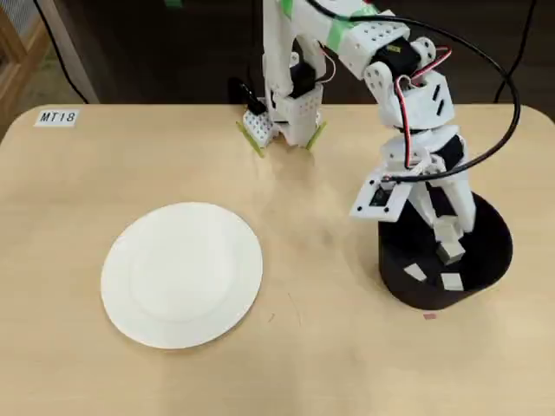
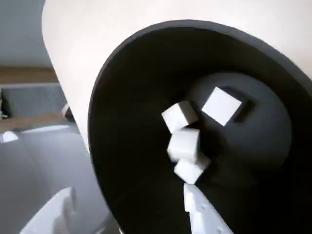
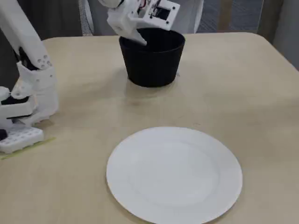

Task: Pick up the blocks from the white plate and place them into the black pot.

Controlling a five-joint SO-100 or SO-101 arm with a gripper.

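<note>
The white plate (image 1: pixel 182 276) (image 3: pixel 174 173) lies bare on the table, with no blocks on it. The black pot (image 1: pixel 395 264) (image 3: pixel 152 63) stands to its right in the overhead view. Several small white blocks (image 2: pixel 222 105) (image 1: pixel 451 280) are inside the pot; two of them look blurred in the wrist view, just off a fingertip (image 2: pixel 195 207). My gripper (image 1: pixel 460 238) reaches down into the pot with its jaws spread, open, holding nothing. In the fixed view the fingers show at the pot's mouth.
The arm's white base (image 1: pixel 286 113) (image 3: pixel 23 116) is clamped at the table's back edge. A label reading MT18 (image 1: pixel 57 117) sits at the far left corner. Black cables (image 1: pixel 512 104) loop above the pot.
</note>
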